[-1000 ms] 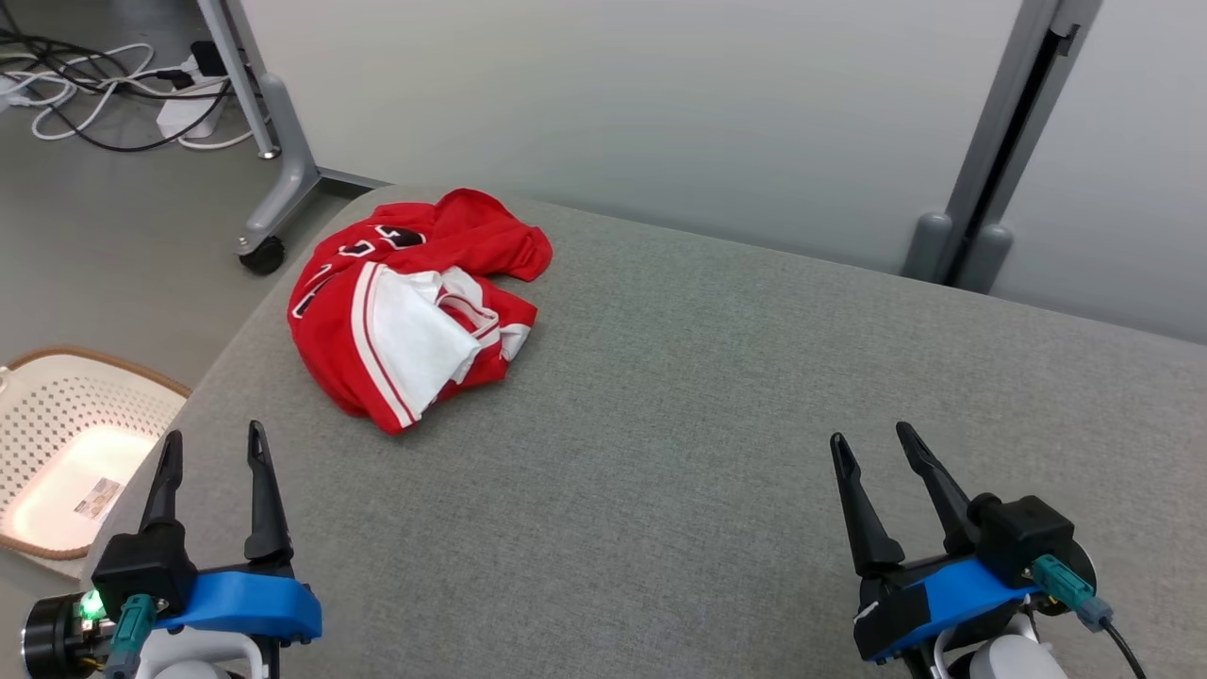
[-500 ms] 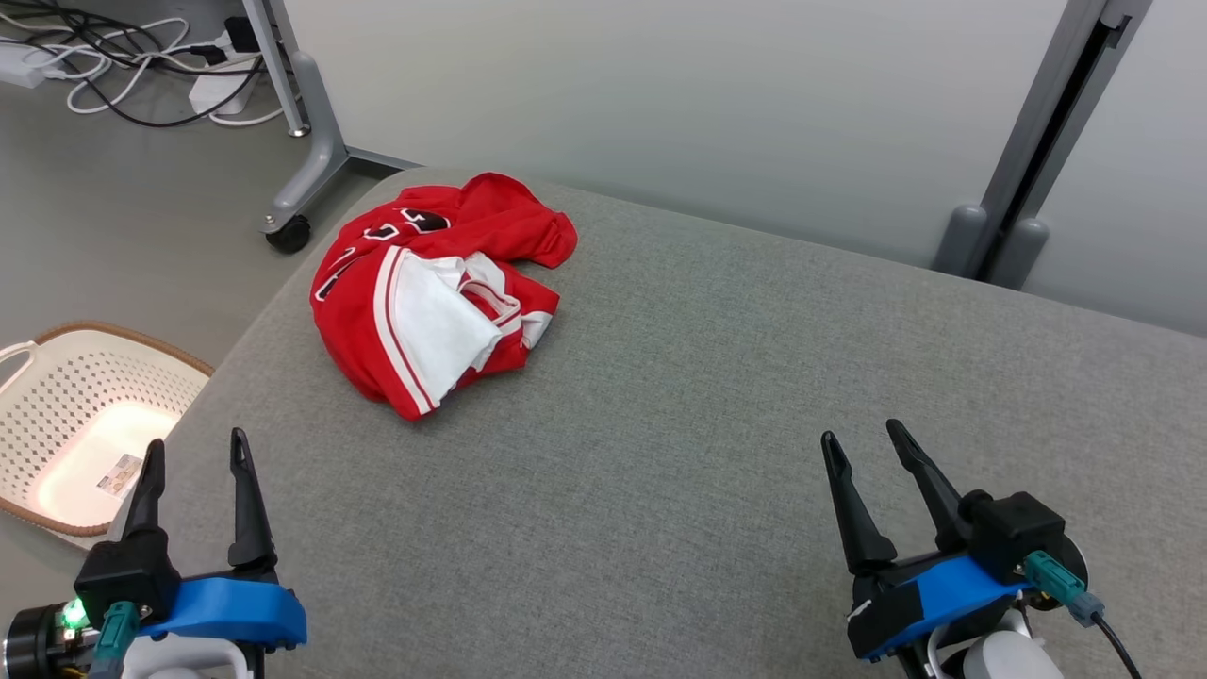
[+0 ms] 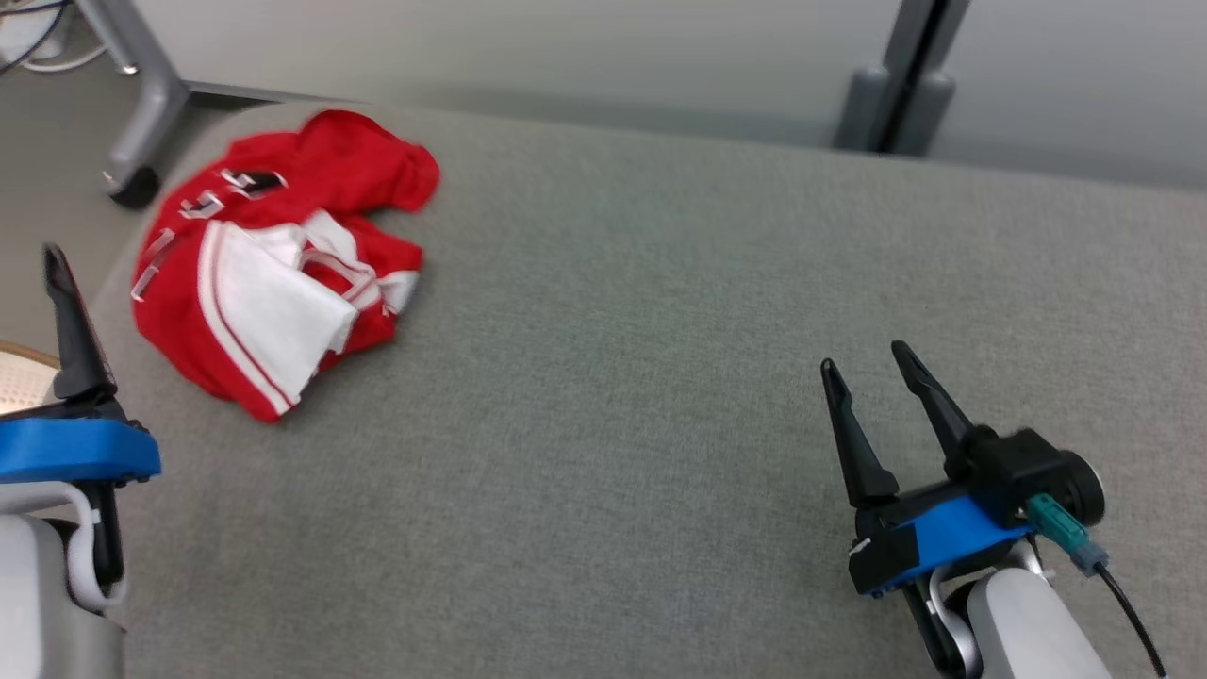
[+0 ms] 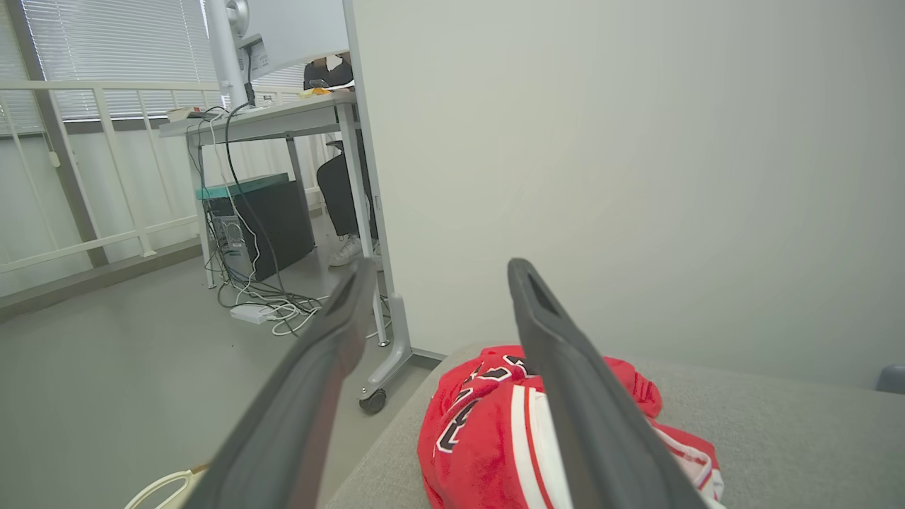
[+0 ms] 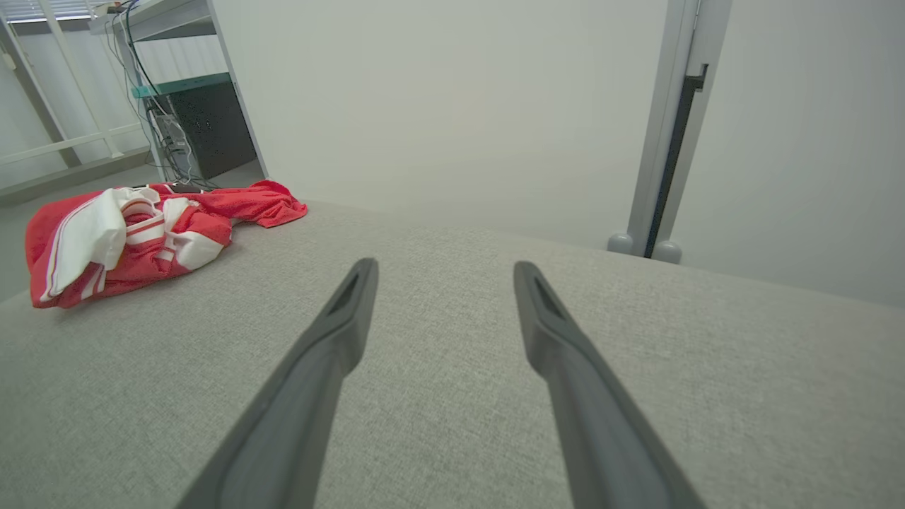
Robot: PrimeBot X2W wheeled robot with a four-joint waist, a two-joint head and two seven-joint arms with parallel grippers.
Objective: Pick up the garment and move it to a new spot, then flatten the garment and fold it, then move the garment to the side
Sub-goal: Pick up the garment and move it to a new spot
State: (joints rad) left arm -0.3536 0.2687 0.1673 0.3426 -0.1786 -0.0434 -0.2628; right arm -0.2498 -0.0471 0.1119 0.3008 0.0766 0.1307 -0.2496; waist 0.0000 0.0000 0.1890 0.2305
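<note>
Left of garment (image 3: 273, 255), pale basket (image 3: 17, 382)

One garment (image 3: 273, 255) is lying on one grey cushion (image 3: 613, 377), and two grippers are showing, a left gripper (image 4: 442, 268) and a right gripper (image 3: 863, 355), each carrying two dark fingers. Beside the cushion one basket (image 3: 17, 385) is sitting on the floor, and one wheel (image 4: 372, 401) is standing under one grey frame leg (image 4: 398, 346). Farther off, one desk (image 4: 269, 120) is standing with one computer case (image 4: 272, 226) under it and one person (image 4: 339, 191) sitting at it.
</note>
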